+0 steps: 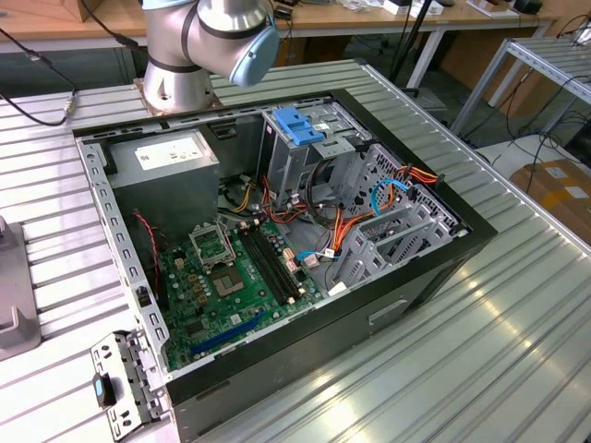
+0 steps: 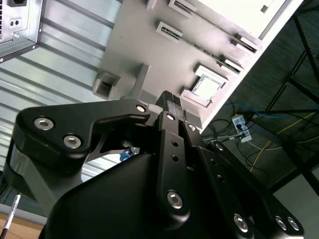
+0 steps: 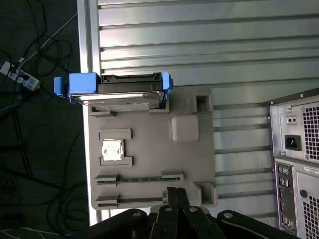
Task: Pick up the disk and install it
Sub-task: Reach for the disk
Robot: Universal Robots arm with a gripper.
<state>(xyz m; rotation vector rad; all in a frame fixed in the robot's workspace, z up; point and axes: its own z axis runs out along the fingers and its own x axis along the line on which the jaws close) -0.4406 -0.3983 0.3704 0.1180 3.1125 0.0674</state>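
Note:
The disk (image 3: 119,90), a silver-grey drive in a bright blue carrier frame, stands on its edge in a slot at one end of a grey holder tray (image 3: 184,159) in the first wrist view. My gripper (image 3: 173,194) hovers over the opposite end of that tray, well apart from the disk. Its black fingers (image 2: 169,107) are pressed together with nothing between them. The open computer case (image 1: 277,240) lies on the ribbed metal table, with a grey drive cage (image 1: 314,152) inside it.
The tray also holds a small square chip (image 3: 112,150) and a long thin stick (image 3: 139,178). The case's rear panel (image 3: 296,159) is beside the tray. Cables and a power strip (image 3: 20,77) lie on the floor past the table edge.

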